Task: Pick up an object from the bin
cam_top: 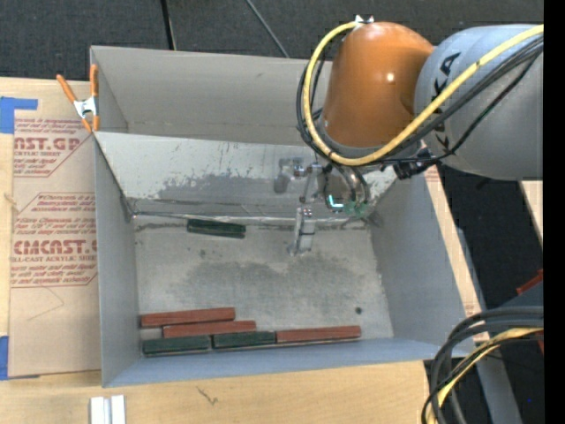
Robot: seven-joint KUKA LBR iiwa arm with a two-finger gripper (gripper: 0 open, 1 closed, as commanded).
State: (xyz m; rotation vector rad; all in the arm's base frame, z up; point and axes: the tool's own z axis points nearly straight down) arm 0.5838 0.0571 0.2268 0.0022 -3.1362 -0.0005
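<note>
Plainly, the likeliest trouble starts at the near wall of the bin (pixel 113 237), where red-brown bars (pixel 187 317) and dark green bars (pixel 177 345) lie packed flat, side by side and end to end. A grasp there could jam against the wall or drag a neighbour along. Further in, the hand (pixel 303 244) hangs over bare floor toward the far right corner, with no thing beneath it; closing there would catch nothing. Whether it is open or closed I cannot tell, and I see nothing held in it. A lone dark green bar (pixel 216 229) lies apart from it at the foot of the far wall; lying flat, it may slip. Beyond, the orange wrist cover (pixel 380 82) and its cables hide part of the far wall.
</note>
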